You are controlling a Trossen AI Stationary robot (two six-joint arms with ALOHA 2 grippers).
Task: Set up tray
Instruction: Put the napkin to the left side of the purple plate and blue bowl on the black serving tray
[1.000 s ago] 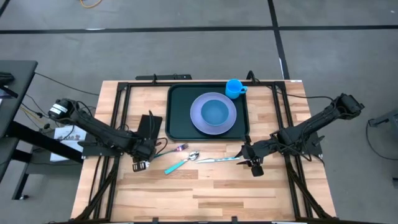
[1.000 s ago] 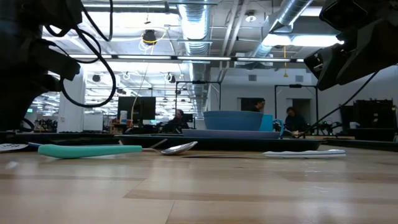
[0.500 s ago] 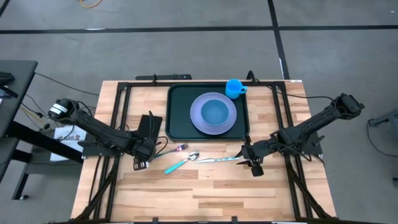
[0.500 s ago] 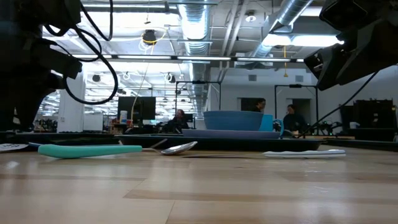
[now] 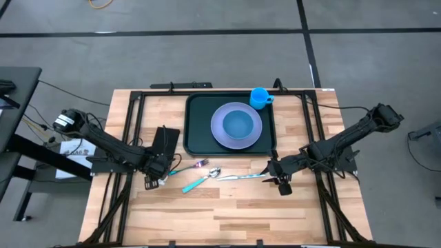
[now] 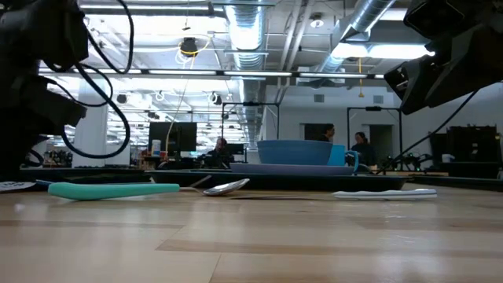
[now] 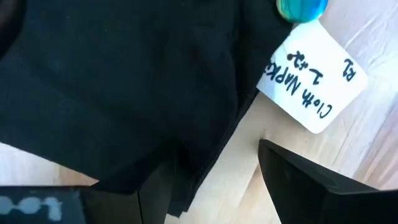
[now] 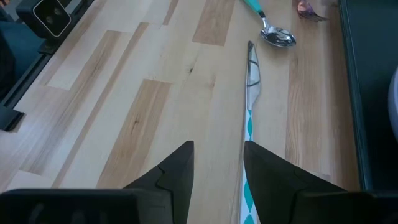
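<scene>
The dark green tray (image 5: 196, 114) lies at the table's far middle. It bears a lavender plate (image 5: 219, 134) with a blue bowl (image 5: 238, 125), and a blue cup (image 5: 260, 97) stands at its far right corner. A black napkin (image 5: 165, 140) with a white label (image 7: 314, 78) lies left of the tray. My left gripper (image 7: 214, 158) is open and points down at the napkin's near edge (image 5: 154, 182). A teal-handled spoon (image 5: 200, 180), a purple fork (image 5: 200, 164) and a knife (image 8: 250, 118) lie near the tray. My right gripper (image 8: 217, 149) stands open just beside the knife's handle end. My left gripper comes from above over the black napkin's near edge (image 7: 186, 186), with one finger (image 7: 155, 193) over the cloth and the other finger (image 7: 311, 180) over bare wood. Whether the fingers touch the cloth I cannot tell.
Black frame rails (image 5: 134, 131) run along the table's left and right sides. Bare wood (image 5: 227, 213) fills the near half of the table. In the low view, people show in the room beyond the table.
My left gripper has gone down toward the black napkin's near edge, still pointing down. Nothing on the table has moved.
</scene>
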